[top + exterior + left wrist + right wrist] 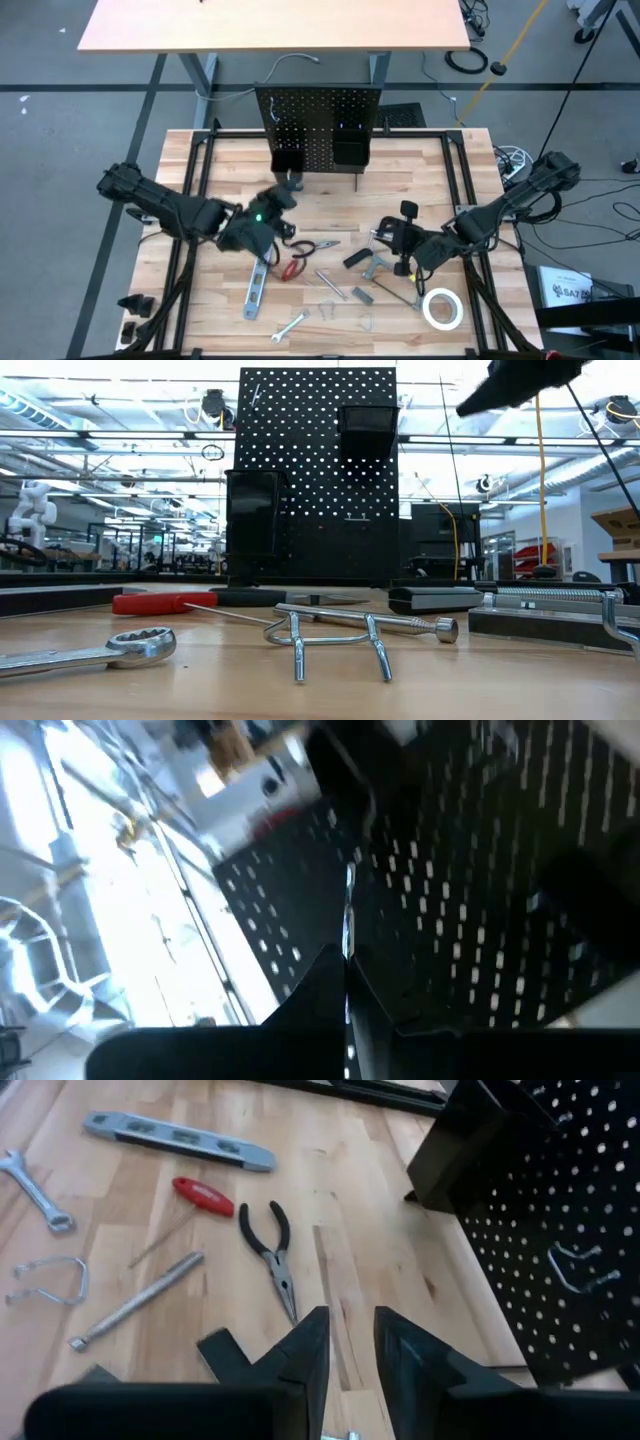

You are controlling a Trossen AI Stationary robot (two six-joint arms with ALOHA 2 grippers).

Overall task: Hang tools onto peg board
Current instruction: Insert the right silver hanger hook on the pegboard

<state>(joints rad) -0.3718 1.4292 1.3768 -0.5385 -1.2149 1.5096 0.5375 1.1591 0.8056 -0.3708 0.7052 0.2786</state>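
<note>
A: Nearest in the low view lies the wrench, flat on the surface, with a loose hook beside it. Why there?

B: They look unsorted, waiting to be hung. Beyond them lie the screwdriver and, in the right wrist view, the pliers and level, all between the wrench and the board.

A: And the arms?

B: The right gripper hovers well above the surface in front of the board, tilted forward, fingers parted a crack with nothing between them. I judge it is between picks.

A: The left?

B: The left gripper reaches toward the board's front, fingers fully closed. Whether they pinch anything I cannot tell. The board stands upright at the surface's far edge.
</note>
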